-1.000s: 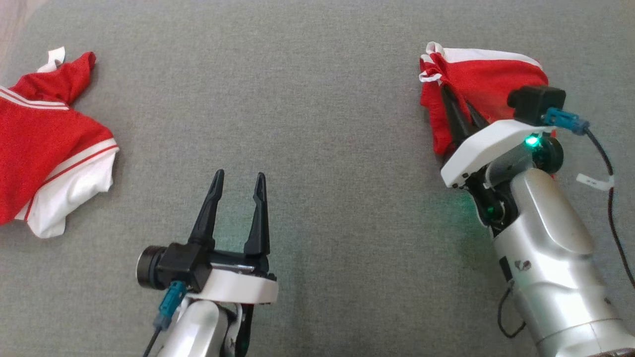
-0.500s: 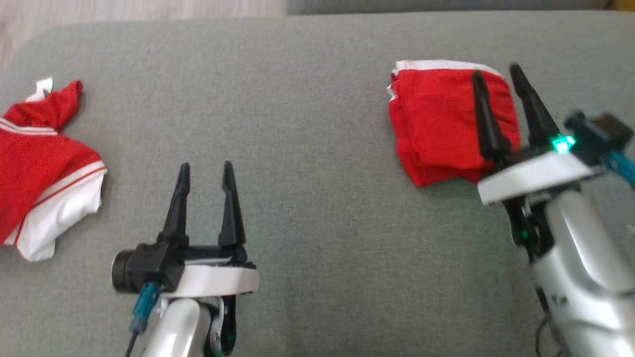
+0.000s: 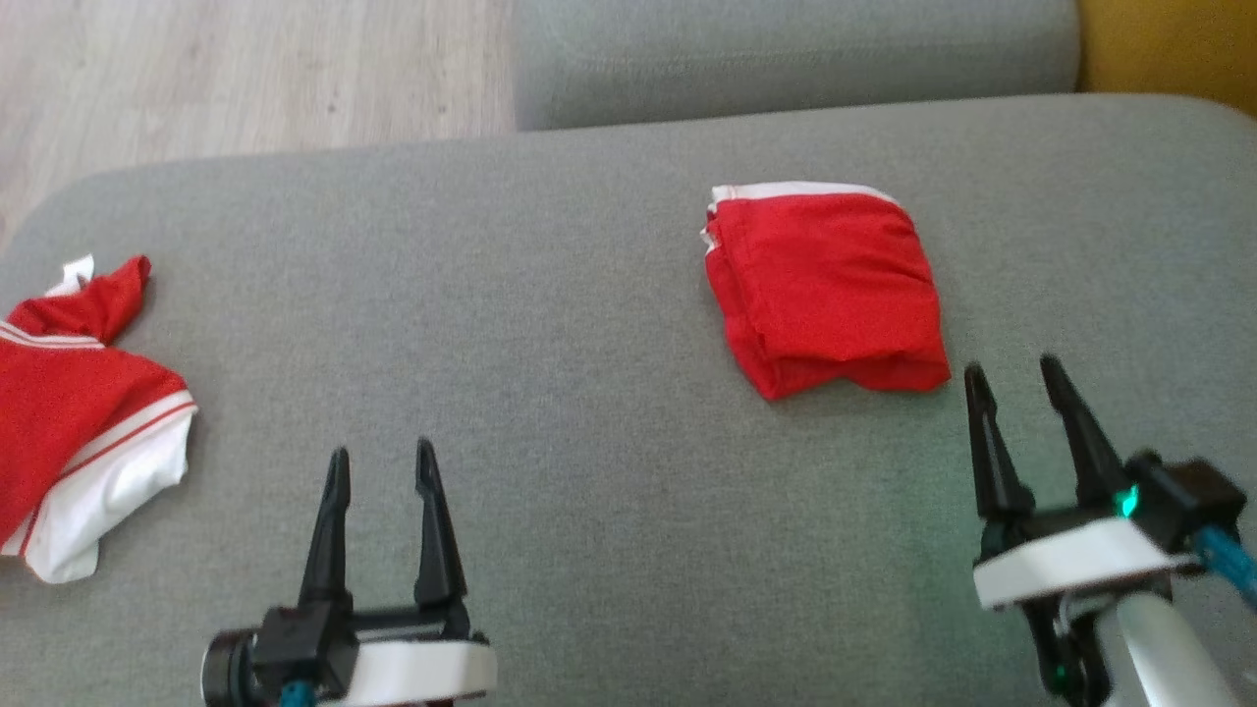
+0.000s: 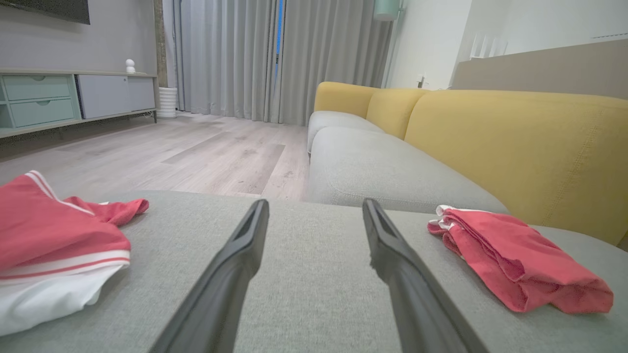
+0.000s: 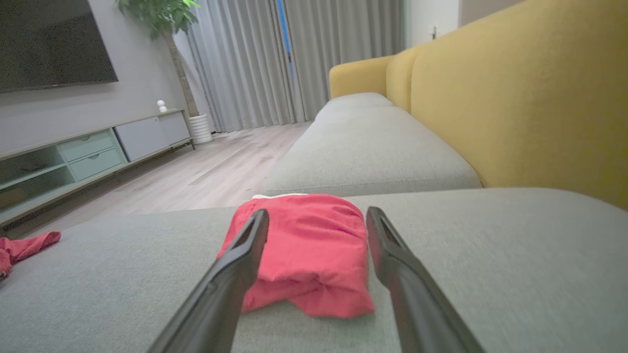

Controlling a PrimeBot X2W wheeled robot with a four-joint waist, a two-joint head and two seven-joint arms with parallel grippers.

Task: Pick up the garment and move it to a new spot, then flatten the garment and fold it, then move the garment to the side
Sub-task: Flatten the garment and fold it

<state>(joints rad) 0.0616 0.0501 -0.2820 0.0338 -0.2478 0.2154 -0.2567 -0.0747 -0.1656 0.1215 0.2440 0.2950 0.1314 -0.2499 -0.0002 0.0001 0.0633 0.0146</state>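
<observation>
Head view: two grippers, the left gripper (image 3: 381,450) and the right gripper (image 3: 1011,365), both stand spread wide and hold nothing. One garment (image 3: 79,412) lies crumpled at nine o'clock, one folded red piece (image 3: 825,290) at one o'clock.

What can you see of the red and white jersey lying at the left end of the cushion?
The jersey is bright red soft cloth with a white panel edged by thin red stripes, and a small white tab by a pointed red end. It lies loose and crumpled, not folded, at the left end of the grey cushion, partly cut off by the head view's left edge. Only the cushion touches it; the open left hand stands apart, to its right.
</observation>
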